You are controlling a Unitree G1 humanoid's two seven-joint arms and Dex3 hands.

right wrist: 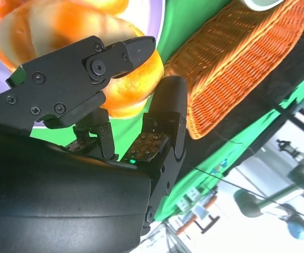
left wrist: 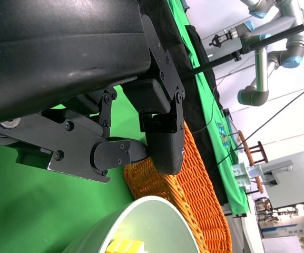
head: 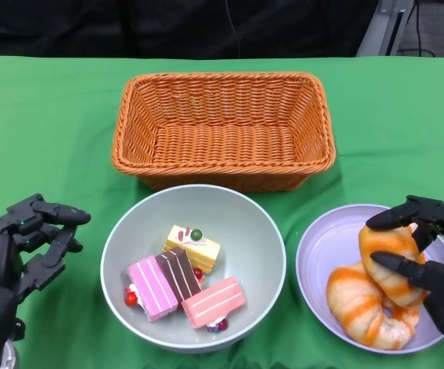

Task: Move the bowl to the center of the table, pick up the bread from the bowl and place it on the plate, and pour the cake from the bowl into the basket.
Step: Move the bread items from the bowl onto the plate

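Pinching a bread (head: 387, 257) over the plate (head: 322, 246) at lower right, the right hand (head: 429, 254) has fingers closed around it. The left hand (head: 21, 250), empty and half-curled, sits just left of the bowl (head: 121, 231) at lower centre.

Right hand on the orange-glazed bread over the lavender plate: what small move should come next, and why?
Probably open the right hand and let go. The orange-glazed bread it grips already seems to rest on a second piece in the lavender plate, so placing looks finished. The cake slices remain in the grey bowl, the wicker basket is empty, and the left hand is free.
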